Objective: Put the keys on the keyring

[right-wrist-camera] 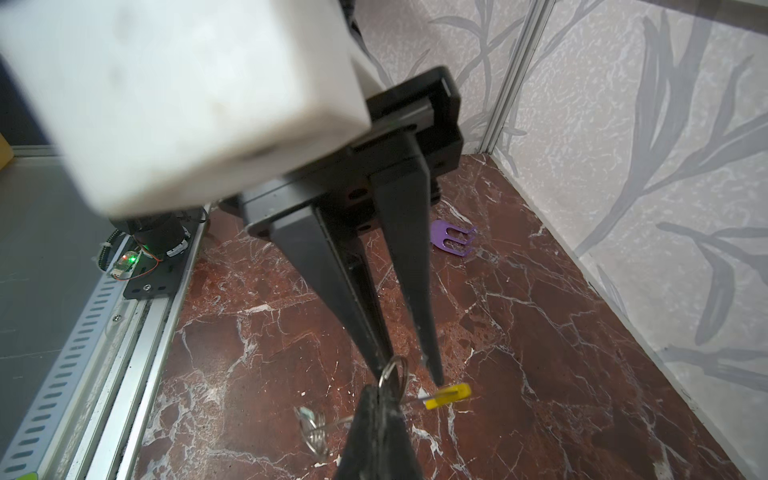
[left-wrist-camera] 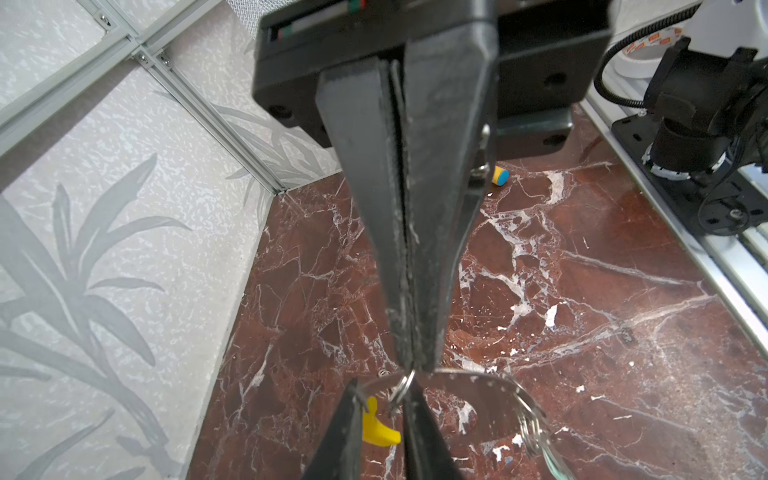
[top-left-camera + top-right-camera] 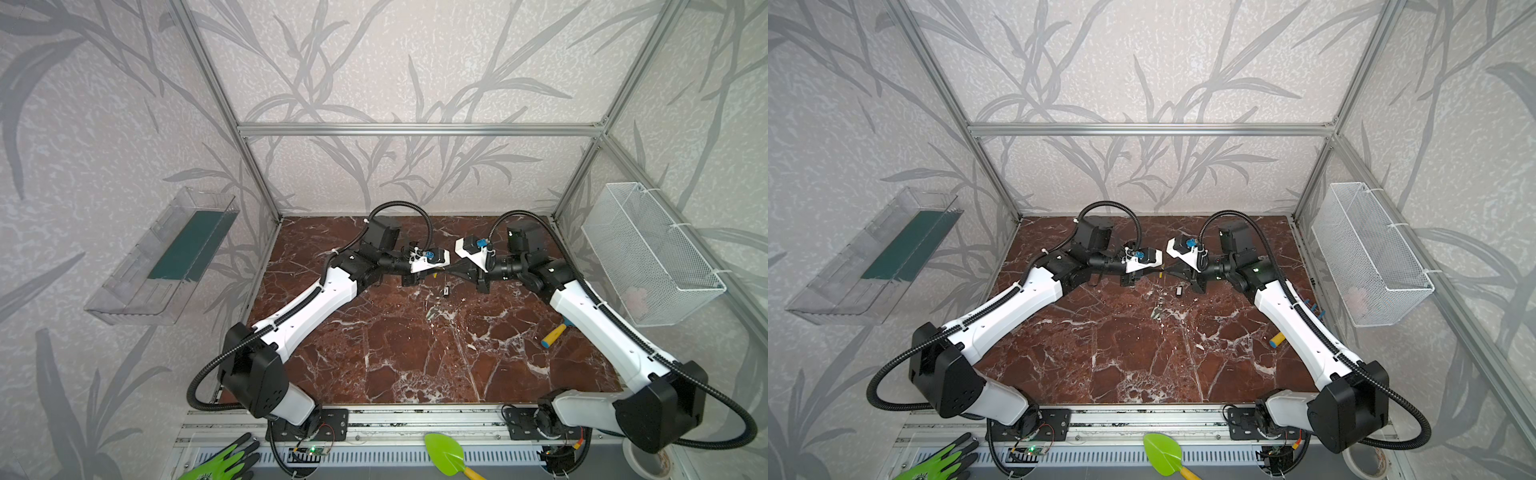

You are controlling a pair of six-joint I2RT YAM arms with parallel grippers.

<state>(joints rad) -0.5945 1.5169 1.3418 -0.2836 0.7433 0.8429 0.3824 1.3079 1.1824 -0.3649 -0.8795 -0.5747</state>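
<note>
clearly, in both top views the two arms meet tip to tip above the far middle of the marble table [image 3: 415, 353]. the left gripper [image 3: 436, 272] and the right gripper [image 3: 451, 271] are too small there to judge, and the keys [image 3: 445, 291] show only as a speck just in front of them.

in the left wrist view the right gripper [image 2: 411, 365] is pressed together on the thin keyring [image 2: 469, 372], with a small split ring [image 2: 407, 382] at its tip. the left gripper [image 2: 382, 397] stands a little apart around the yellow sleeve [image 2: 380, 432]. the keys [image 2: 536, 419] sit further along the keyring; i cannot tell if they are threaded. the pinch is very narrow, so i think a pull from the left side can make the keyring slip or turn.

in the right wrist view the left gripper [image 1: 409, 374] has its jaws apart beside the yellow sleeve [image 1: 449, 397]. if it closes a bit off, it probably misses the keyring.
</note>
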